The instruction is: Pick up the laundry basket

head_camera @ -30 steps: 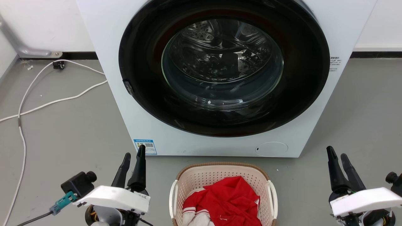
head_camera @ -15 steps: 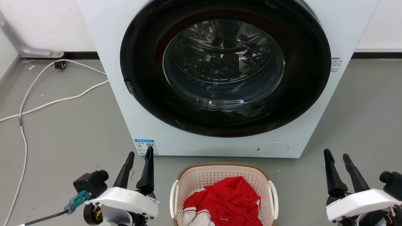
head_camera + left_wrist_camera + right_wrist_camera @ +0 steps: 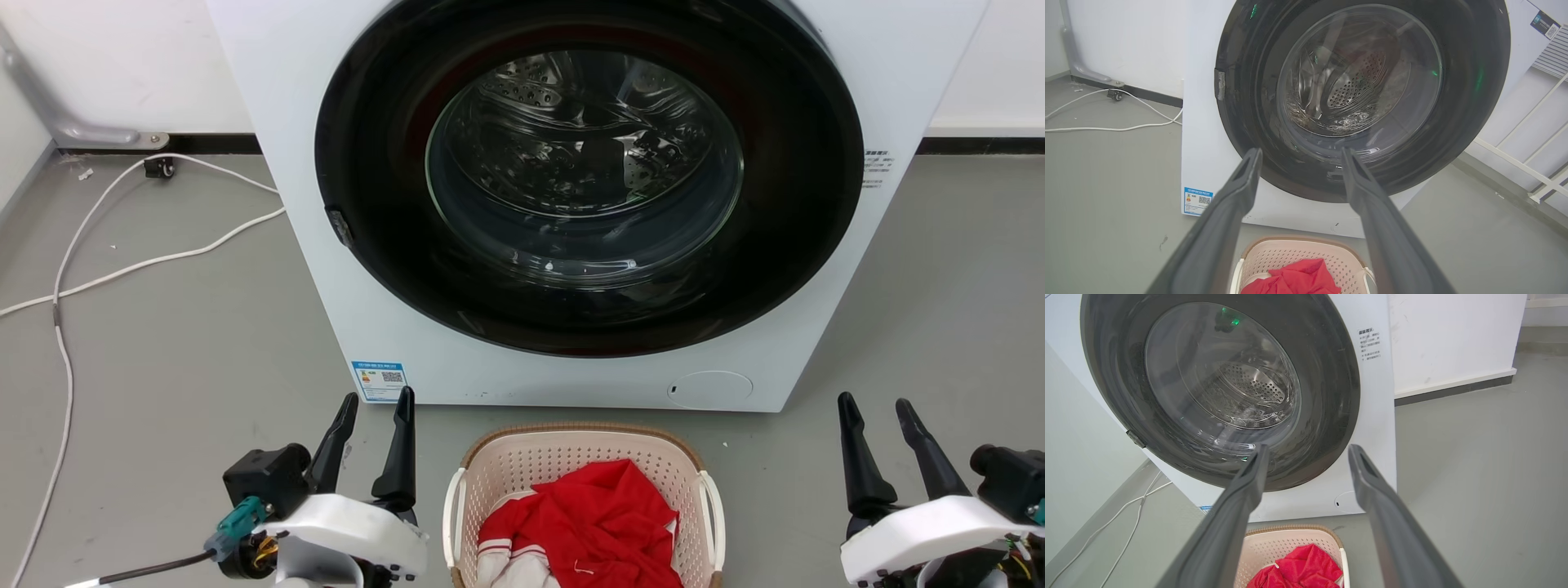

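Laundry basket [image 3: 539, 457] low between left claw [image 3: 378, 394] and right claw [image 3: 873, 399], touching neither, both claws spread open, empty.

Blue QR-code sticker [image 3: 379, 381] low on washing machine [image 3: 571, 380] front, small printed notice [image 3: 875, 169] at its right, neither legible

Laundry basket [image 3: 522, 457]: cream perforated, brown rim, white handles, upright on floor.
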Tool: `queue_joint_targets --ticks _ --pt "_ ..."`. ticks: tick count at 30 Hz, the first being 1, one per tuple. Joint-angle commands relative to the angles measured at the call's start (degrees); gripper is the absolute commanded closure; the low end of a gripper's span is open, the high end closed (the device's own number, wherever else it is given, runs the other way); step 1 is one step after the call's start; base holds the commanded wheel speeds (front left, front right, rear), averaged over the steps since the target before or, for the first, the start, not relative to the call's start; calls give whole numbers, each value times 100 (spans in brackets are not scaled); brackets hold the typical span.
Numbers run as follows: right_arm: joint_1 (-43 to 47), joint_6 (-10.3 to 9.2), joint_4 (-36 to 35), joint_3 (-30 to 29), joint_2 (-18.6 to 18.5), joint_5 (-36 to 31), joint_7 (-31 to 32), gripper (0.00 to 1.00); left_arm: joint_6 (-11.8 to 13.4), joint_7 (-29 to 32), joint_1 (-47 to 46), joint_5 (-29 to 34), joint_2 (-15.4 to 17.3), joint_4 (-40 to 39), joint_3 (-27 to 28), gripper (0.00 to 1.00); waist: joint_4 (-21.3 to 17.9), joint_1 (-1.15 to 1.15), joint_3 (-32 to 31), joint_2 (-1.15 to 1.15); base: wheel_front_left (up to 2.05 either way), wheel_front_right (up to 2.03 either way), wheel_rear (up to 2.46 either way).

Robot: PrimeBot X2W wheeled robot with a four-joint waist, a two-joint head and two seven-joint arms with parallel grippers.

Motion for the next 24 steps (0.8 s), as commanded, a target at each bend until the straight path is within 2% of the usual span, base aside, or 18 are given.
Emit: queue_joint_targets --ticks 1,24 --pt "33 0 -74 7 20 -130 -26 0 11 -44 -29 132 42 -38 -19 0 2 0 0 0 0 0 0" --pt "144 -1 -146 27 33 -1241 -179 0 139 -330 12 1268 51 107 -236 0 22 0 -29 0 0 0 0"
